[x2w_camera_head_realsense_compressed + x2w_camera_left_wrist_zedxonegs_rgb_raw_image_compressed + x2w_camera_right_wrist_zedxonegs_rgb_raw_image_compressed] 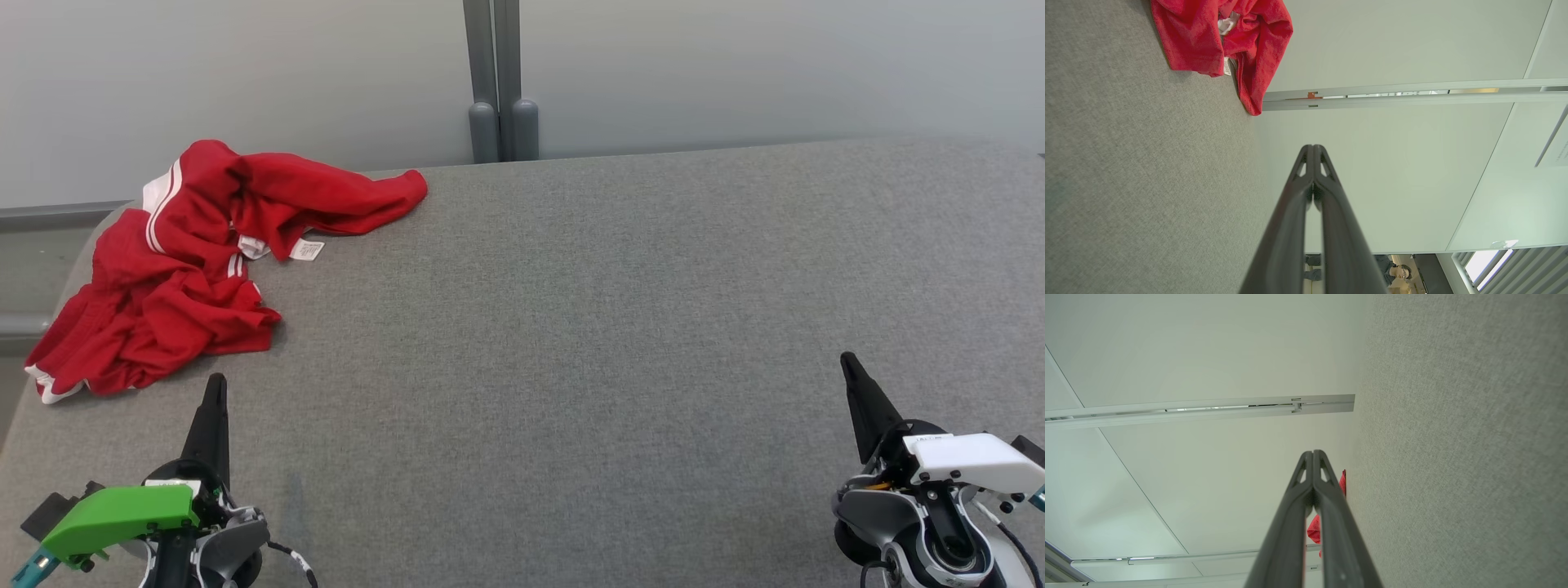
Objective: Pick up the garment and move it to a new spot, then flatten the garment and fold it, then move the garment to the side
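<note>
Grey felt tabletop (620, 327), pale partition wall (735, 73) behind. Red garment (188, 269) with white stripes, crumpled in a heap at the far left corner, reaching the left edge. Left gripper (215, 384) near the heap, not touching, fingers pressed together, empty. Right gripper (849, 363) well apart at near right, likewise closed on nothing.
</note>
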